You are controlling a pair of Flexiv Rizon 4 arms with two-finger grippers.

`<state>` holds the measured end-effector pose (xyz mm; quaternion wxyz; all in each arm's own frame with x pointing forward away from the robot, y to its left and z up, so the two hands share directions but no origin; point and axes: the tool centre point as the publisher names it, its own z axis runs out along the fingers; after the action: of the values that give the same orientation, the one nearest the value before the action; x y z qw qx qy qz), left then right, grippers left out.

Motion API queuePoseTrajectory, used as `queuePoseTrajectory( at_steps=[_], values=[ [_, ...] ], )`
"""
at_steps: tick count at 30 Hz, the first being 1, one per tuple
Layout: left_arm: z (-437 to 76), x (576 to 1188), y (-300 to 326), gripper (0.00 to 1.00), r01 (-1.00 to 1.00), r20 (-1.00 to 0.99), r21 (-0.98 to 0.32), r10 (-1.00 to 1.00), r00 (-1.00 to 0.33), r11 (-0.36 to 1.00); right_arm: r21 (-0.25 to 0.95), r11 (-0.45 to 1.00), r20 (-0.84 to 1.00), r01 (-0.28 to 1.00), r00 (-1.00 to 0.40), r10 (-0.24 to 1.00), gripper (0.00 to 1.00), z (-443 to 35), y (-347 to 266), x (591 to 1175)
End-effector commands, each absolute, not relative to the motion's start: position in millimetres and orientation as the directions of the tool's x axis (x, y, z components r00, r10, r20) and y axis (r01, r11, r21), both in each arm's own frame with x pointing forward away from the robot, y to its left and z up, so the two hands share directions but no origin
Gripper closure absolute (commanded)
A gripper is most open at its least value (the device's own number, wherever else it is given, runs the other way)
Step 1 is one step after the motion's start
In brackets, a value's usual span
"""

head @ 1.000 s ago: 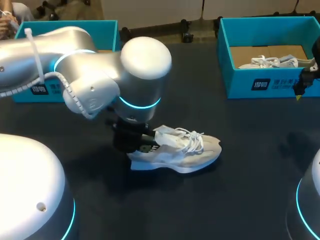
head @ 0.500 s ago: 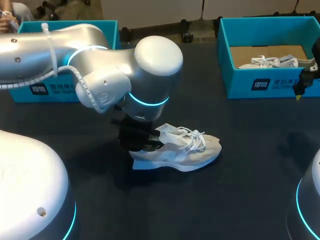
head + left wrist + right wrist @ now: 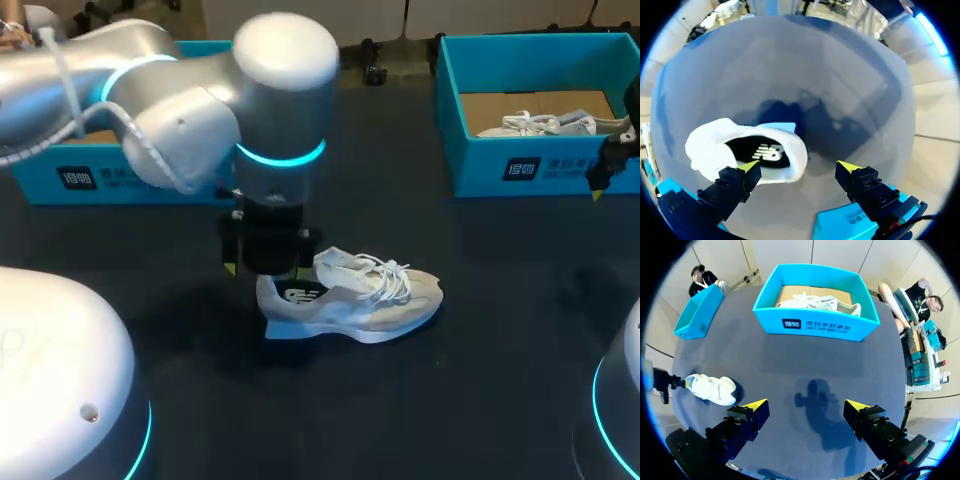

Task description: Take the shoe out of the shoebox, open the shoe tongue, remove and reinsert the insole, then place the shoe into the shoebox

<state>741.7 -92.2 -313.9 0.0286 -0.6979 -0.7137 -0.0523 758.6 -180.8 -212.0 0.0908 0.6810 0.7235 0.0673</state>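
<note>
Shoe point(image 3: 350, 300) upright, left tool point(image 3: 799, 166) over heel, shoeboxes point(image 3: 540, 165) behind

A pale cream-and-white shoe point(image 3: 365, 300) is seen near the middle of the dark table point(image 3: 480, 380), standing upright on its sole, with the toe turned to the right and the heel to the left. White laces point(image 3: 385, 275) are bunched loosely over the top. A black insole point(image 3: 300, 296) with a white mark is seen inside the heel opening. An open teal shoebox point(image 3: 540, 165) is placed at the far right, well apart from the shoe; a second white shoe point(image 3: 545, 122) is laid on its brown cardboard floor. Another teal shoebox point(image 3: 60, 190) is set at the far left.
</note>
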Motion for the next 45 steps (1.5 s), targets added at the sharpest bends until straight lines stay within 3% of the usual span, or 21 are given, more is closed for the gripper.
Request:
queuePoseTrajectory(
  at_steps=[1, 9, 25, 29, 37, 45],
  values=[
    [-299.7, 740.2, -73.7, 0.0, 0.999, 0.033, 0.03, 0.999, -0.034, 0.033, 0.222, 0.063, -0.038, 0.973, -0.056, 0.998, 0.0, -212.6, -180.6, 758.5],
    [-287.5, 746.2, -51.8, 0.0, 0.981, -0.046, -0.03, 0.981, -0.191, 0.19, 0.222, 0.063, -0.038, 0.973, -0.056, 0.998, 0.0, -212.6, -180.6, 758.5],
    [-287.5, 746.2, -51.8, 0.0, 0.981, -0.046, -0.03, 0.981, -0.191, 0.19, 0.222, 0.063, -0.038, 0.973, -0.056, 0.998, 0.0, -212.6, -180.6, 758.5],
    [-278.8, 743.9, -40.5, 0.0, 0.925, -0.082, -0.193, 0.934, -0.348, 0.327, 0.222, 0.063, -0.038, 0.973, -0.056, 0.998, 0.0, -212.6, -180.6, 758.5],
    [-272.8, 740.0, -28.4, 0.0, 0.784, -0.087, -0.359, 0.819, -0.568, 0.506, 0.222, 0.063, -0.038, 0.973, -0.056, 0.998, 0.0, -212.6, -180.6, 758.5],
    [-281.4, 732.1, -21.5, 0.0, 0.605, -0.087, -0.538, 0.676, -0.732, 0.586, 0.222, 0.063, -0.038, 0.973, -0.056, 0.998, 0.0, -212.6, -180.6, 758.5]
  ],
)
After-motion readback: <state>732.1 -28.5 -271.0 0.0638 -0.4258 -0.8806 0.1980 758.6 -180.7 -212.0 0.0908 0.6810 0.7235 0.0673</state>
